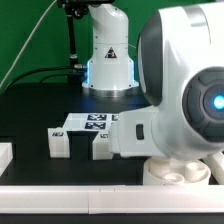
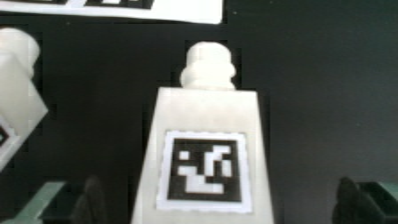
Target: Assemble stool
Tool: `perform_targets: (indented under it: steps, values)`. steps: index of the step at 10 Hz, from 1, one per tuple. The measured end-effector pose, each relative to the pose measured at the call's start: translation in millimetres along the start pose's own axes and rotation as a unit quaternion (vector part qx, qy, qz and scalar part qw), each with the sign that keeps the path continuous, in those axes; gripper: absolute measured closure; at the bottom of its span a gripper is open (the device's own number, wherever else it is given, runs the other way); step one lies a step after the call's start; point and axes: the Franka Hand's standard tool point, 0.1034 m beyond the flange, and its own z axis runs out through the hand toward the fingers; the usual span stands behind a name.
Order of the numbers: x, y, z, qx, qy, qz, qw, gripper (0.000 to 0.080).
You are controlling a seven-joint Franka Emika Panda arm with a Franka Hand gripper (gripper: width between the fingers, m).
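Stool leg (image 2: 208, 140) lies tag-up on the black table (image 2: 320, 90) between the gripper (image 2: 217, 205) fingers, peg end pointing away. The jaws are spread wide with gaps on both sides, gripping nothing. Second leg (image 2: 15, 85) is near it, apart. Marker board (image 2: 134, 8) lies beyond. In the exterior view, seat disc (image 1: 180, 172) sits nearest, under the arm (image 1: 190, 90); robot base (image 1: 108, 60) is far back.
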Motion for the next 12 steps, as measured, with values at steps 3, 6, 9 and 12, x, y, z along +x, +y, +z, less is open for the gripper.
perform_targets:
  steps: [3, 6, 9, 12]
  values:
    - [0.0, 0.0, 0.7, 0.0, -0.001, 0.0, 1.0, 0.0464]
    - [0.0, 0.0, 0.9, 0.0, -0.001, 0.0, 1.0, 0.0464]
    - [-1.7, 0.1, -1.1, -0.001, -0.001, -0.003, 1.0, 0.0464]
    - [-43.9, 5.4, -38.8, 0.001, -0.006, -0.028, 1.0, 0.0462]
